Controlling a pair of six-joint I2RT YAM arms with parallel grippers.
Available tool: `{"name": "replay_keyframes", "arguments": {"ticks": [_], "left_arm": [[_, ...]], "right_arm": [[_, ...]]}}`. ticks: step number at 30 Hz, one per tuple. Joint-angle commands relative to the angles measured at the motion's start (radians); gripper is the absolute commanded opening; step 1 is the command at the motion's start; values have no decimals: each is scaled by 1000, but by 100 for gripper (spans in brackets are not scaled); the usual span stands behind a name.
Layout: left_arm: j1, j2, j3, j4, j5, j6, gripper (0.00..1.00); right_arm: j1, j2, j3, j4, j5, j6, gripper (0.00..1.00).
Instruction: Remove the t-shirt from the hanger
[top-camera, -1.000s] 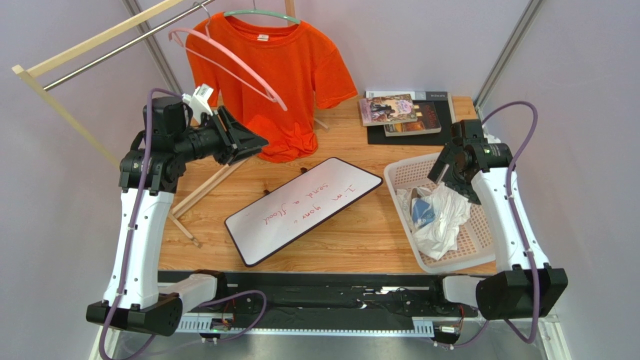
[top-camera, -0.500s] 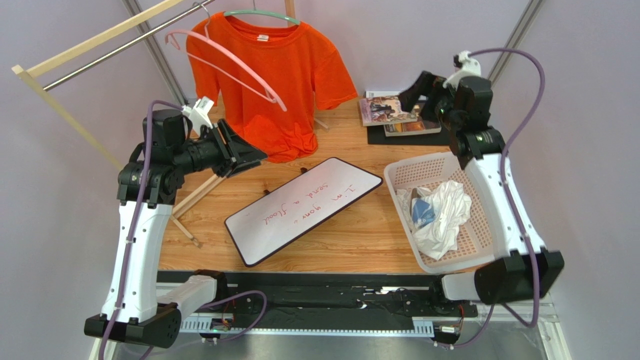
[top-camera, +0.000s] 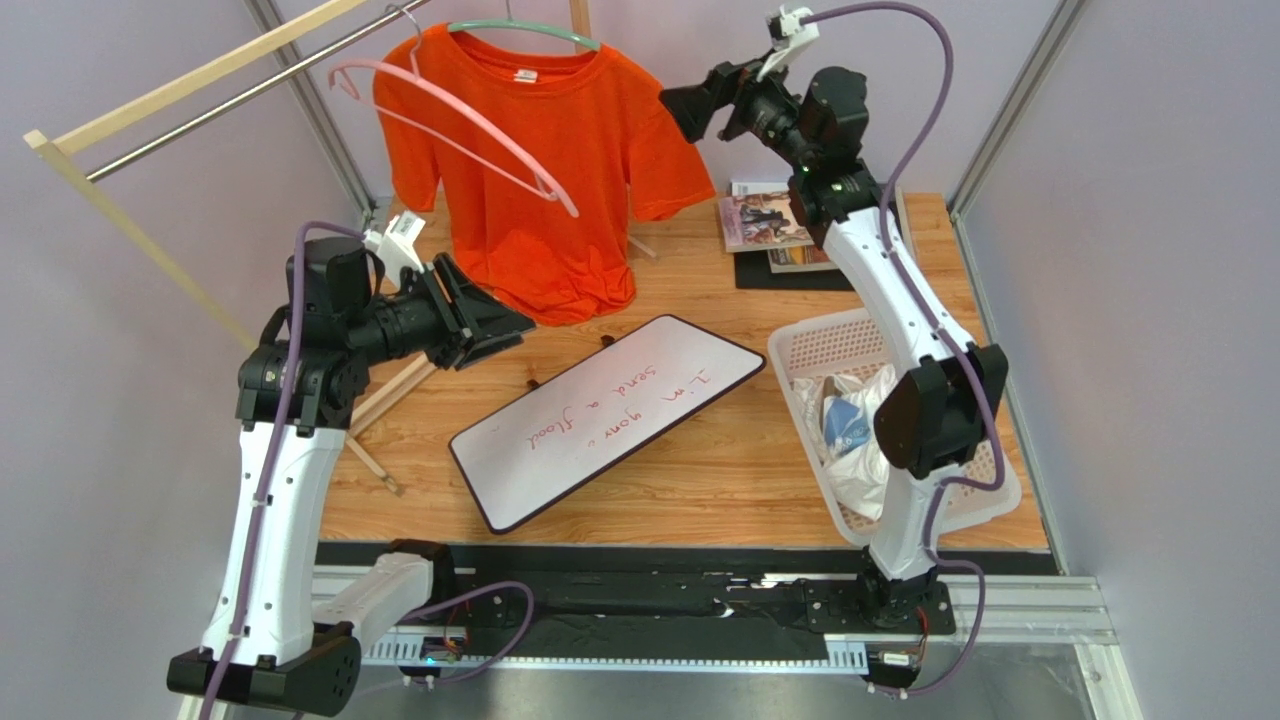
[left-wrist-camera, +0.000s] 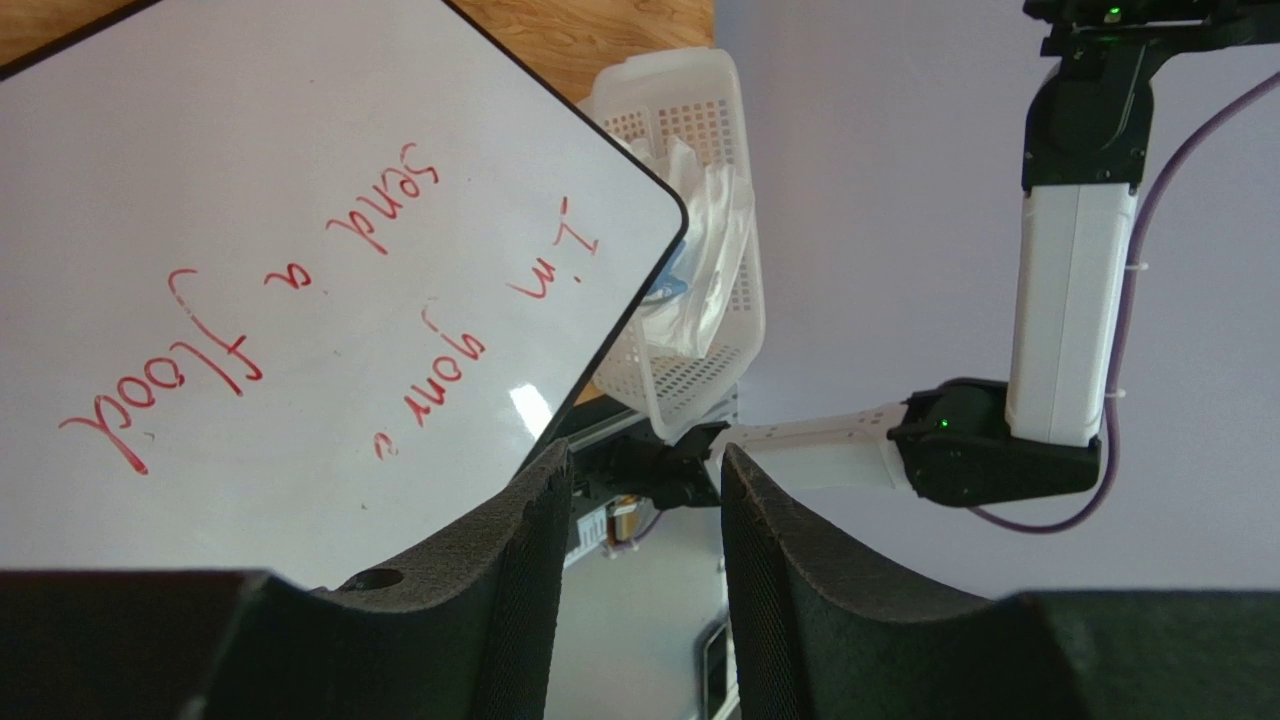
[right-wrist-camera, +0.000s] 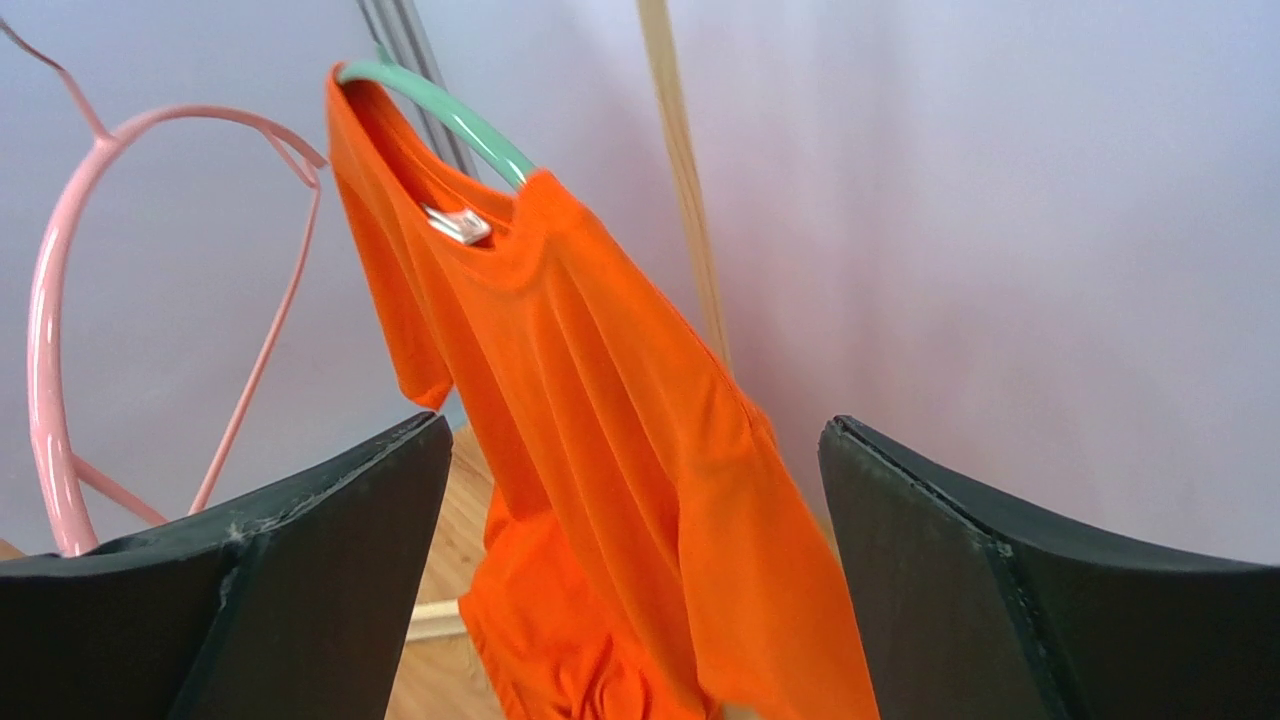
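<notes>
Your inventory, back to front:

- T-shirt: orange, on the green hanger. It hangs from the rack at the back left of the surface, its bunched hem reaching down to the wood. You can see the neck label just under the hanger's arc.
- Pink hanger: bare, on the same rail. From above it crosses in front of the shirt's chest.
- Right gripper: raised high at the back, just beside the shirt's outer sleeve, not touching it. The jaws stand wide apart with nothing between them. Your right wrist view looks straight at the shirt through the gap.
- Left gripper: held above the surface near the shirt's hem, pointing towards the whiteboard. The jaws are partly apart with nothing in them.
- Whiteboard: propped up at a tilt in the middle of the surface, with red handwriting on it.
- Basket: white and perforated, at the right edge. It holds crumpled white material and something blue.
- Books: two, on a dark mat at the back right.
</notes>
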Motion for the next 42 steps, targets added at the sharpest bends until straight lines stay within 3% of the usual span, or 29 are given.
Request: {"name": "replay_keyframes", "arguments": {"ticks": [1, 16, 28, 33, 40, 41, 42], "left_arm": [[5, -57, -9, 32, 14, -37, 47], [5, -83, 6, -97, 0, -28, 47], [5, -71, 14, -114, -23, -28, 47], [5, -65, -3, -93, -10, -29, 47], [5, -54, -1, -80, -7, -22, 47], [5, -56, -1, -80, -7, -22, 47], [5, -53, -3, -80, -9, -19, 47]], "right_arm": [[27, 115, 153, 81, -65, -85, 100], [83, 347, 400, 93, -55, -154, 88], [141, 318, 386, 61, -118, -143, 44], [161, 295, 349, 82, -113, -123, 33], [196, 347, 426, 76, -131, -116, 29], [204, 353, 440, 80, -133, -111, 27], [208, 353, 440, 87, -128, -102, 17]]}}
